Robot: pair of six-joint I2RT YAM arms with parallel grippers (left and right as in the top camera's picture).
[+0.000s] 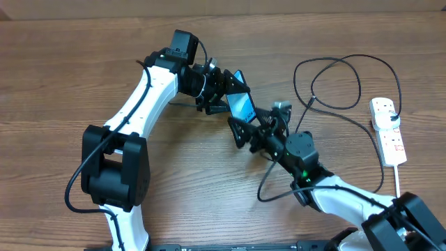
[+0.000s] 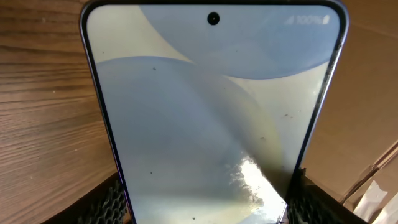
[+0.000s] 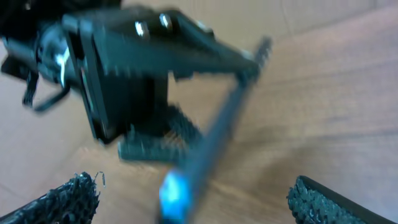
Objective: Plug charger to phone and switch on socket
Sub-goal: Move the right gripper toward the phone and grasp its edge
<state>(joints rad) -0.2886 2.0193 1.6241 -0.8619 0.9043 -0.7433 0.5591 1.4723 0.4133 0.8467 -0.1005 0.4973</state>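
My left gripper (image 1: 224,92) is shut on the phone (image 1: 241,104) and holds it tilted above the table. In the left wrist view the pale blue screen of the phone (image 2: 211,106) fills the frame, with a black pad (image 2: 107,204) pressed on each long edge at my left gripper (image 2: 208,214). My right gripper (image 1: 244,130) stands open at the phone's near end. In the blurred right wrist view the phone (image 3: 214,140) runs edge-on between the wide-apart fingertips of my right gripper (image 3: 193,208). The charger (image 1: 336,82), a thin black cable, loops on the table towards the white socket (image 1: 387,130). Its plug end is not clear.
The socket lies near the table's right edge with its white cord (image 1: 398,183) trailing toward the front. The black cable crosses the wood between my right arm (image 1: 327,185) and the socket. My left arm (image 1: 143,104) spans the left half of the table.
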